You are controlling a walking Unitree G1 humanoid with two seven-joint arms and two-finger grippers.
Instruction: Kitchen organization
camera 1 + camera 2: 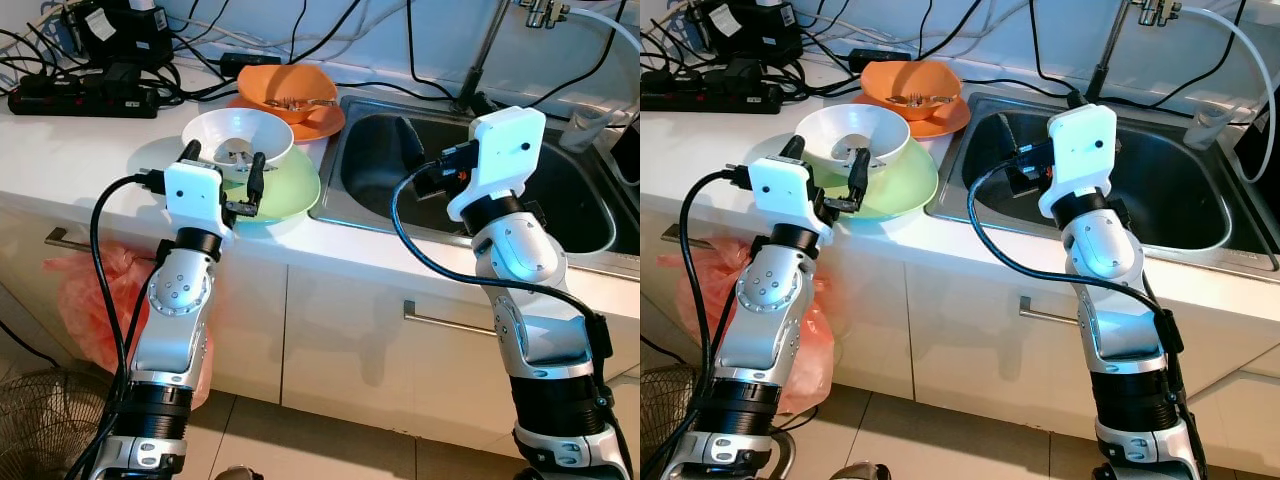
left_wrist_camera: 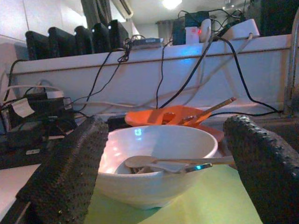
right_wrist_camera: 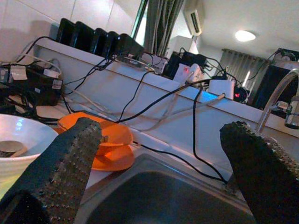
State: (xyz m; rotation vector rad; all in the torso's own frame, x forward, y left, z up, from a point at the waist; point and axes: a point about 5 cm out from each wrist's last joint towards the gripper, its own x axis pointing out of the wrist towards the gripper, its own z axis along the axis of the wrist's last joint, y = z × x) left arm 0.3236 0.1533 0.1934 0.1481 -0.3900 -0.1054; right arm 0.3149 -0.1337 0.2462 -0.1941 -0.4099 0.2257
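Green plate [image 1: 290, 195] partly under white bowl [image 1: 237, 135]

Home kitchen, steel sink [image 1: 560, 190] in white counter [image 1: 80, 150], stacked bowls [image 1: 240, 135], cabinet drawers [image 1: 400, 340]

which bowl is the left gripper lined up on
The white bowl on the green plate: the open left gripper straddles its near rim. The orange bowl sits farther back, beside the sink.
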